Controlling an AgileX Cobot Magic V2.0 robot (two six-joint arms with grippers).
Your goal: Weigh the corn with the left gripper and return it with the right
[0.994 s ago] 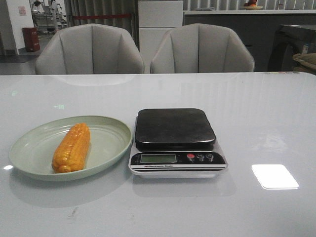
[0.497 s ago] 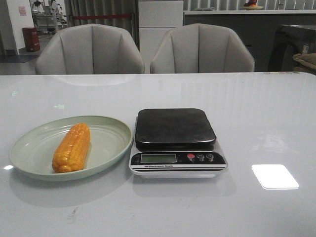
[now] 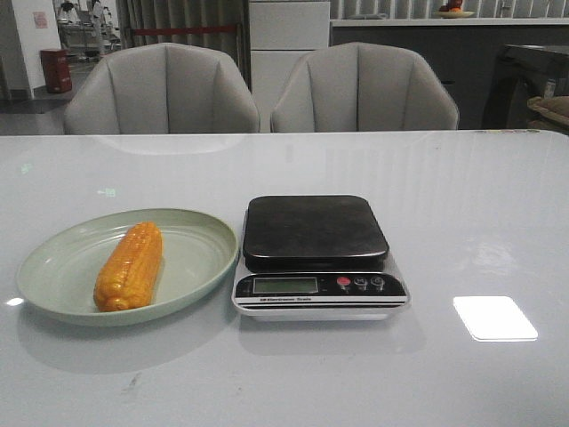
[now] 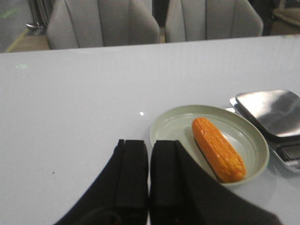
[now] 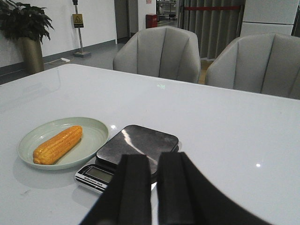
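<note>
The orange-yellow corn (image 3: 130, 265) lies lengthwise in the pale green plate (image 3: 200, 233) on the white table, just left of the scale (image 3: 314, 229), whose dark platform is bare. Neither gripper shows in the front view. In the left wrist view my left gripper (image 4: 149, 143) hangs above the table beside the plate (image 4: 168, 125), its black fingers pressed together and holding nothing; the corn (image 4: 218, 148) lies apart from it. In the right wrist view my right gripper (image 5: 154, 157) hovers short of the scale (image 5: 138, 142), fingers almost touching, nothing between them. The corn (image 5: 57, 144) rests beyond.
Two grey chairs (image 3: 164, 89) stand behind the table's far edge. A bright patch of reflected light (image 3: 494, 318) lies on the table right of the scale. The scale's display and buttons (image 3: 360, 283) face the robot.
</note>
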